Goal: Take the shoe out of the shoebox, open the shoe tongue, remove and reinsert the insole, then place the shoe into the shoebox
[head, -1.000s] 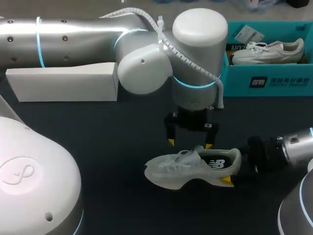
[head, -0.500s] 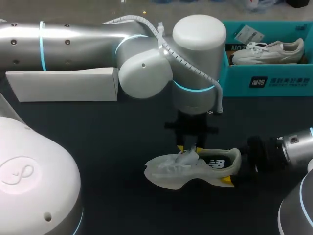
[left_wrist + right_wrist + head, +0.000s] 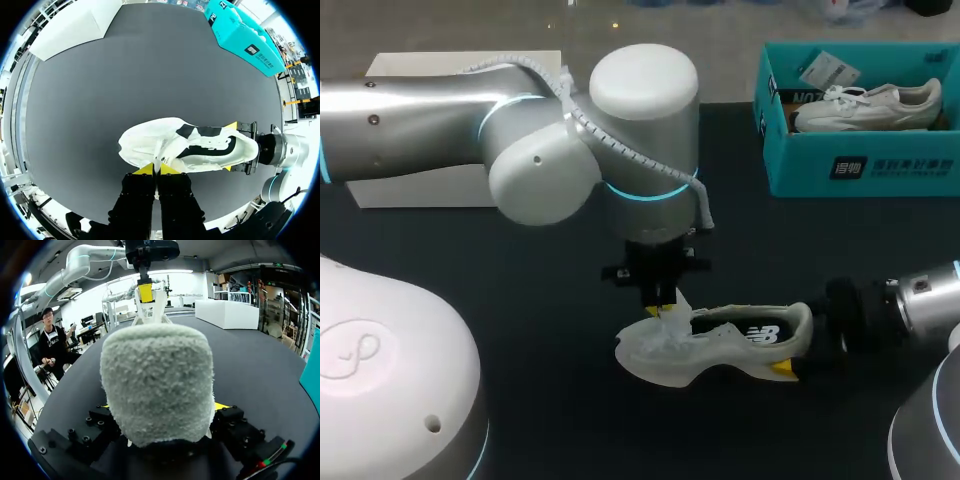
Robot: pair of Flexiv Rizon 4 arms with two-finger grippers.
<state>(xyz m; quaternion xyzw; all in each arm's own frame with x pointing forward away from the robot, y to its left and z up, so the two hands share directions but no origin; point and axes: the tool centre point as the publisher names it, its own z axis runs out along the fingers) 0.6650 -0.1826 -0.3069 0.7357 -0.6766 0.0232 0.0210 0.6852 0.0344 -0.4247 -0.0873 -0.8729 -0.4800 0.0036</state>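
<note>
While heel-first in right hand [image 3: 798, 345], shoe [image 3: 720, 345] on dark table [image 3: 520, 260].

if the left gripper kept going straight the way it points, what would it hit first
Probably the white shoe: the left gripper points down, shut on the shoe tongue, with the shoe's forefoot seemingly right beneath it.

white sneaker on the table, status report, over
Left gripper shut on the white shoe tongue. Right gripper shut on the heel of the white mesh sneaker. Teal cardboard shoebox apart, far right.
</note>
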